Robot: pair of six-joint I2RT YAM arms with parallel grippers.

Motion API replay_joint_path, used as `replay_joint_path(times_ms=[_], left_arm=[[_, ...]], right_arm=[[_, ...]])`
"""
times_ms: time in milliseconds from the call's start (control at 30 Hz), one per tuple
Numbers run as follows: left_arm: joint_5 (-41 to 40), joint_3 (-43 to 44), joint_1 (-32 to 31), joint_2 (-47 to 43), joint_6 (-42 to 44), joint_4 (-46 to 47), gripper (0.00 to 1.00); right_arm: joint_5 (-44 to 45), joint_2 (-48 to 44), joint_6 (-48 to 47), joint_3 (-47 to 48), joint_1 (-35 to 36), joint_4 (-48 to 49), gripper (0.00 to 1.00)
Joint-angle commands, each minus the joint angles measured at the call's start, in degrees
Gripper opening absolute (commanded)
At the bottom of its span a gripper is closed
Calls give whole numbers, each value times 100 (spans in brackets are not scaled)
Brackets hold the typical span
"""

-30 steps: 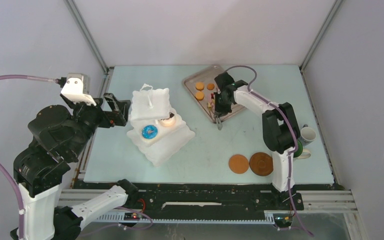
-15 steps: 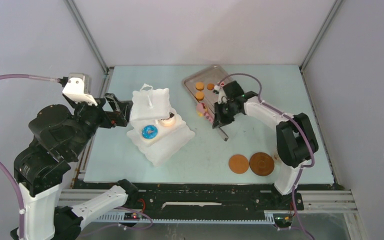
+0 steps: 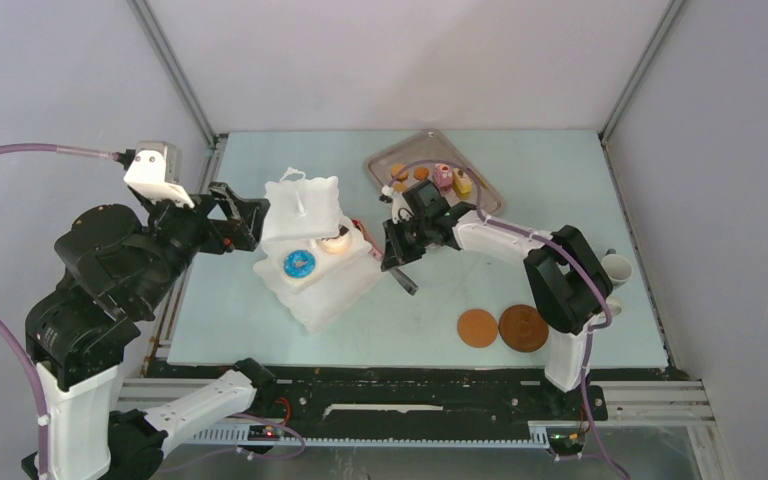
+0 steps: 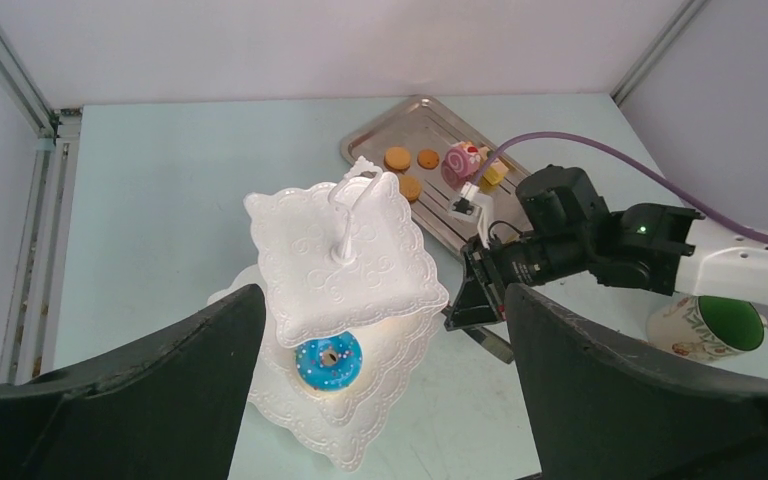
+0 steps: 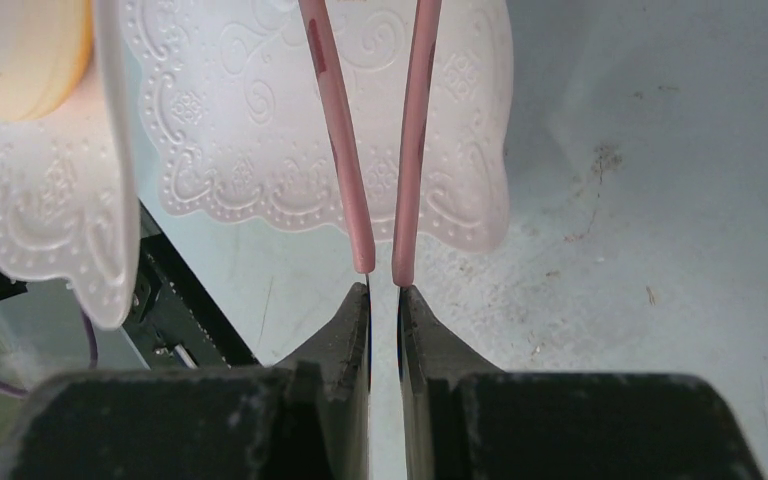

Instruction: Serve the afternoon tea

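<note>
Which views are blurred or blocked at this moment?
Left wrist: its own dark fingers, out of focus, mask the lower corners; the stand is sharp. Right wrist: right gripper body soft, pink tongs crisp. Top external: even light, soft shadows, stand nearly washed out.

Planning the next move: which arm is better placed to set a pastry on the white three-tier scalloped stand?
Probably right: the right gripper is shut on the pink tongs, which reach over the white three-tier scalloped stand; the left gripper is open beside it.
</note>
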Motion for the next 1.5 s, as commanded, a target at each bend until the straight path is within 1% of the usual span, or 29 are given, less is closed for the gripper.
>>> replay_joint_path(times_ms=[0,200,367,467,633,800,933,1000,1367,1467], left_arm=[[71,159,23,33,-96,-28,97],[24,156,29,27,-90,-34,97],[19,145,32,32,-72,-27,97],[20,133,31,29,-54,-45,97],[-10,125,31,25,-22,-65,97],[-5,52,32,2,-9,-50,98],[-8,33,31,-7,24,-40,98],[-16,33,34,-15,42,-40,98],[14,19,31,21,97,-6,98],[14,9,31,25,114,5,98]], right_arm=[[10,120,95,97,93,642,6],[196,423,-7,516,299,468,7],[286,779,-47,942,475,305,10],[327,942,-23,1155,545,305,15],[506,1120,50,1319,571,294,25],[227,1193,121,1289,534,303,29],[119,1065,164,1031,532,497,40],[116,987,186,911,525,572,44],[-44,471,291,454,372,648,45],[-133,325,225,402,312,435,45]])
